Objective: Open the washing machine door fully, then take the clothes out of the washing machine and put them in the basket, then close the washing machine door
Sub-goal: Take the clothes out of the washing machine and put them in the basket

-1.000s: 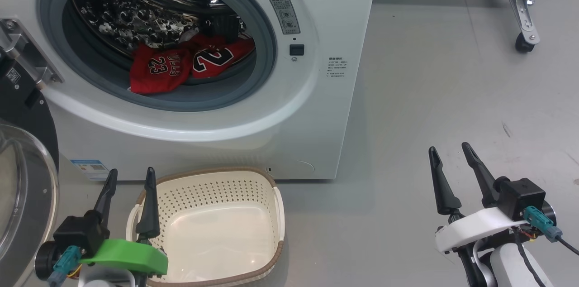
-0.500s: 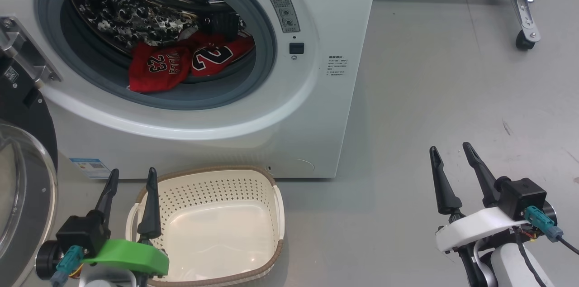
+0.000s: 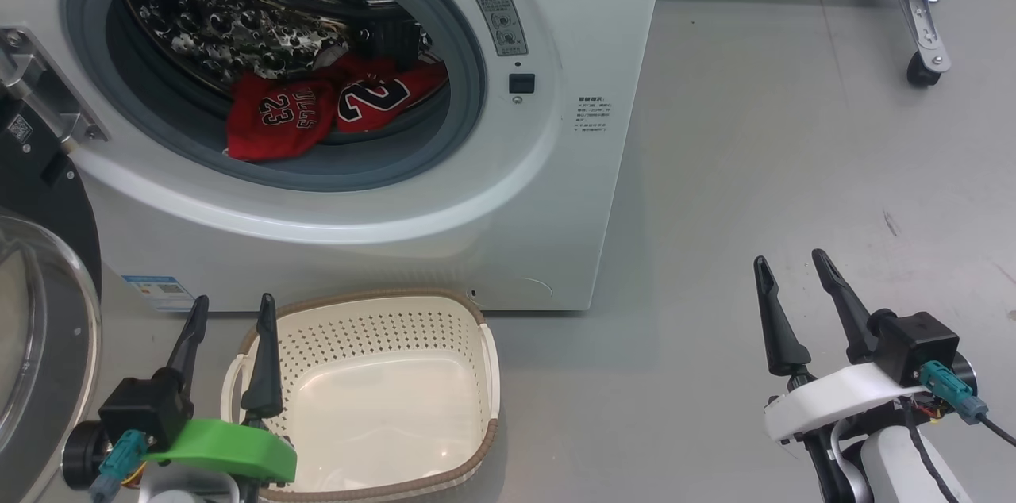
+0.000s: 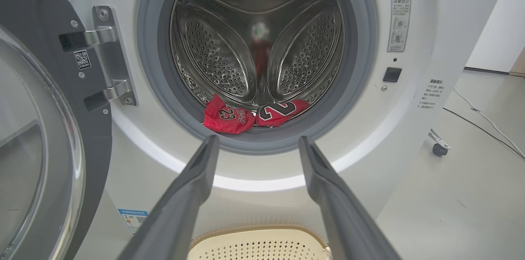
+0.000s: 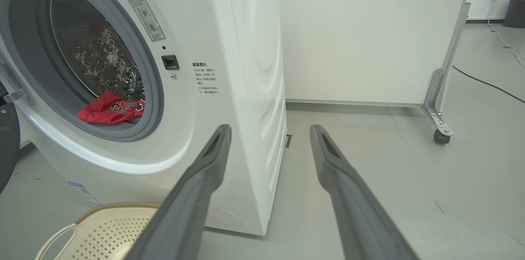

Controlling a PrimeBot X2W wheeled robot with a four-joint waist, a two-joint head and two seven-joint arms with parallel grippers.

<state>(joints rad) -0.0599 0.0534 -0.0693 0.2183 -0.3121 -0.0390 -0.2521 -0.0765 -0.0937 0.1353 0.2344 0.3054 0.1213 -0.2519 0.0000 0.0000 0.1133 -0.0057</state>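
Before the washing machine (image 3: 571, 193), with its door (image 3: 48, 305) wide open at left and the basket (image 3: 488, 360) bare beneath, I would send my left gripper (image 3: 232, 303), spread and empty like my right gripper (image 3: 788, 259), low over the gasket (image 3: 317, 178) onto the red clothes (image 3: 278, 118) at the drum's (image 3: 214, 19) front.

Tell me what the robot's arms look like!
The left end effector sits on a bright green bracket, the right end effector on a white bracket. Each has two long, dark, pointed fingers on a black block. Both carry teal plugs, and a black cable trails from the right.
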